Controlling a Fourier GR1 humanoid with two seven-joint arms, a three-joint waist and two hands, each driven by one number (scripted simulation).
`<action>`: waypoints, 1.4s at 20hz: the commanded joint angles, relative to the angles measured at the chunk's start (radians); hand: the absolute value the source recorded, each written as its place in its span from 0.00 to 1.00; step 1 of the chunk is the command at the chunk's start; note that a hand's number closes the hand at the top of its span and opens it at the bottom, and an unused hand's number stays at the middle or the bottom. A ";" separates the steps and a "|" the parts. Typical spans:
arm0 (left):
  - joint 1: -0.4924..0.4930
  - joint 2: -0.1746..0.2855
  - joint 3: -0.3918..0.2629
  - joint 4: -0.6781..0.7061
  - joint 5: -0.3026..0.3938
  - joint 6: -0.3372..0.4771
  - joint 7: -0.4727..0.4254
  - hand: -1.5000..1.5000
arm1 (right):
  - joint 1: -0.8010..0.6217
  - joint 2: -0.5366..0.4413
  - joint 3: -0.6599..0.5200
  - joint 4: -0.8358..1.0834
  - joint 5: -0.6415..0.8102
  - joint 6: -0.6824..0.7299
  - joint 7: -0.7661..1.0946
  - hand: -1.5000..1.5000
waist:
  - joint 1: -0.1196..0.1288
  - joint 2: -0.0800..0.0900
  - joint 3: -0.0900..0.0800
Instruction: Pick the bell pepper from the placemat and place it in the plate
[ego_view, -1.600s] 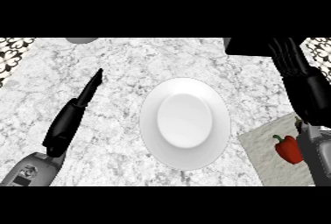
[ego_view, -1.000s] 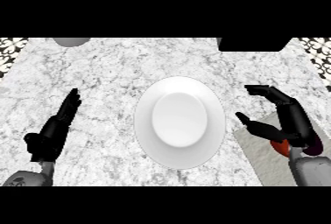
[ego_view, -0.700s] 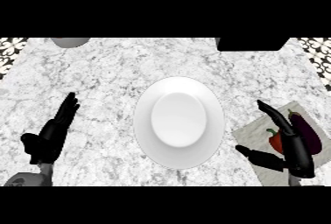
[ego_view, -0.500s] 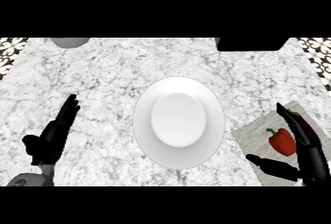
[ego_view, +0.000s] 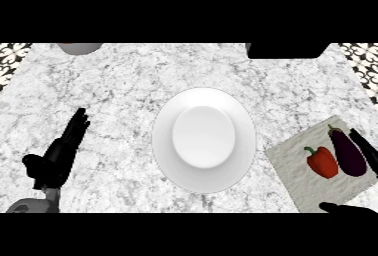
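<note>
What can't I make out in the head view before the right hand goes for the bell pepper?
All in the head view:
The right hand: its palm is cut off by the right and lower edges; only fingers and the thumb show.
The placemat: its near right corner runs out of view.
The grey object and the black object at the top edge: both are cut off, so what they are cannot be told.

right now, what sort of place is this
Probably a kitchen counter: a grey marbled countertop, a white plate at its middle, and a bell pepper and eggplant lying on a placemat.
</note>
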 joint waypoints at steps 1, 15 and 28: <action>0.005 0.002 0.007 -0.037 0.003 0.004 0.032 0.50 | 0.058 -0.090 0.034 -0.099 0.115 0.064 0.193 0.00 | 0.004 -0.001 0.000; -0.027 -0.065 0.033 0.027 -0.076 -0.024 -0.004 0.50 | -0.057 -0.085 0.007 0.002 0.200 0.306 0.374 0.00 | 0.005 0.001 0.002; -0.013 -0.105 0.076 -0.067 -0.119 -0.055 0.103 0.50 | -0.239 0.027 0.022 0.224 0.378 0.367 0.383 0.00 | 0.010 0.001 0.002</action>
